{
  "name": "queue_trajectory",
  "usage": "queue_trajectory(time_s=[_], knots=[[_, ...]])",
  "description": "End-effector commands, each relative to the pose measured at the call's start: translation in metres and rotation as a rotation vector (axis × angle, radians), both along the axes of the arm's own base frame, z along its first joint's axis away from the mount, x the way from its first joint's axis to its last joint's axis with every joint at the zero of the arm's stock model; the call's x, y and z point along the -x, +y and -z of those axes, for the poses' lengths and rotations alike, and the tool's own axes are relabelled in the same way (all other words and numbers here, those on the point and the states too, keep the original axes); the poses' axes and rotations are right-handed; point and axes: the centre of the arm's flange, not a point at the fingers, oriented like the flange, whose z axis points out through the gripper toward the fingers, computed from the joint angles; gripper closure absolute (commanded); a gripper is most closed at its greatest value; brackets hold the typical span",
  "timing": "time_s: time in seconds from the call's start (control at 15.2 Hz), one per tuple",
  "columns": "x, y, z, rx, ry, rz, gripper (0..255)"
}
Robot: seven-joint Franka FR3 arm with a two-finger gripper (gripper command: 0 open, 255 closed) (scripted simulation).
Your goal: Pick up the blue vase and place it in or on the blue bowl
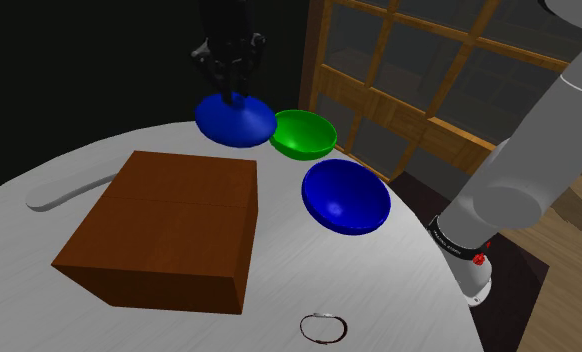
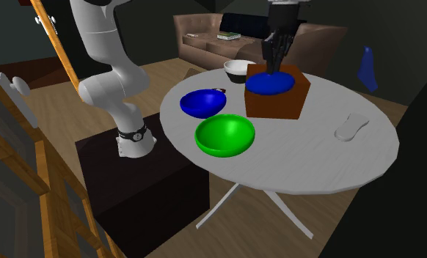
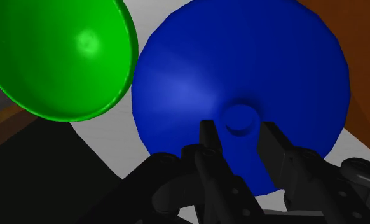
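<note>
Arm [image 1: 539,150] runs off shoulder view's top right edge. Green bowl [image 3: 56,57] clipped in wrist view. Brown box [image 2: 278,106] part-covered by blue vase [image 2: 271,83]. Small ring [image 1: 323,328] on table [image 1: 399,290]: too small to identify.

blue vase [image 1: 237,118] | blue bowl [image 1: 346,195] | green bowl [image 1: 304,134] | brown box [image 1: 164,225] | white table [image 1: 399,290] | black claw [image 3: 236,133]

Blue vase [image 1: 236,118], broad cone with short neck up, aloft near green bowl [image 1: 304,133]; blue bowl [image 1: 345,195], mouth up, just beside green bowl.
</note>
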Motion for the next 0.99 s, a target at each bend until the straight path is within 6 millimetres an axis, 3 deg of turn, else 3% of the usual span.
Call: queue_trajectory(time_s=[0.0, 0.92], knots=[[0.011, -0.007, -0.006, 0.0, 0.0, 0.0, 255], [0.166, -0.102, -0.042, 0.0, 0.0, 0.0, 255]])
